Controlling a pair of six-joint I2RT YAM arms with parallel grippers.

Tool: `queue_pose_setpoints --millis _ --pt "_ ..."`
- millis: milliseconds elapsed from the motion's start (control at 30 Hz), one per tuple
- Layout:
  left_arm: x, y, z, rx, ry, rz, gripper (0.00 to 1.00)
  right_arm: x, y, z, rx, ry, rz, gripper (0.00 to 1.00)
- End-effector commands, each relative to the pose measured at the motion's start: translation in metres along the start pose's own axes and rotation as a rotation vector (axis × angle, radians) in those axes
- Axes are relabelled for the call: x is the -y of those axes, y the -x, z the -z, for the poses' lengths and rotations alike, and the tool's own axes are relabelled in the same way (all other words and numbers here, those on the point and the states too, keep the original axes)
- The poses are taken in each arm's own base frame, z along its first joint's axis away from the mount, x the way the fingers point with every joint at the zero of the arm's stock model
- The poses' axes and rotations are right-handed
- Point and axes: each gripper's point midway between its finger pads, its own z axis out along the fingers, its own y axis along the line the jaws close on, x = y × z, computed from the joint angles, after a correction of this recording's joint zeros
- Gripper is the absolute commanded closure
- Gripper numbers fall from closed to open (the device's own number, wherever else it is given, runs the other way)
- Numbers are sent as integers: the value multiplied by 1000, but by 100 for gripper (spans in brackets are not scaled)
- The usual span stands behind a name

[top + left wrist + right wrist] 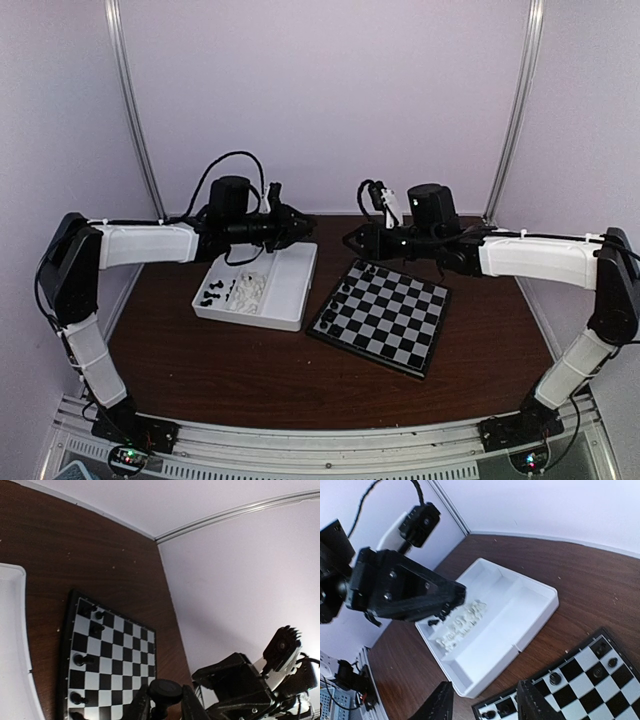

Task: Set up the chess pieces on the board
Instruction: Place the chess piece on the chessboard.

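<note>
Dark brown, wood-look table (250, 370), smooth and faintly glossy. White moulded-plastic tray (290, 290), satin finish. Smooth board (385, 320) with black and pale grey squares. Black and white plastic chess pieces (245, 290). Ribbed bare-metal rail (330, 440) along the table's near edge.

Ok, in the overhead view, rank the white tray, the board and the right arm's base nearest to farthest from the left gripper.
1. white tray, left of centre, right by the left gripper.
2. board, to its right.
3. right arm's base, near right corner.
</note>
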Motion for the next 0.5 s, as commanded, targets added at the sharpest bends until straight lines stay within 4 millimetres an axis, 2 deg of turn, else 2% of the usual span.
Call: queue_pose_setpoints --millis 0,200,467 --pt "43 19 3 126 -232 75 78 -36 37 -9 175 137 -26 54" --pt "52 20 7 175 -294 122 78 -58 43 -24 217 192 18 54" --pt "56 16 7 179 -301 118 78 -59 50 -36 231 196 -5 58"
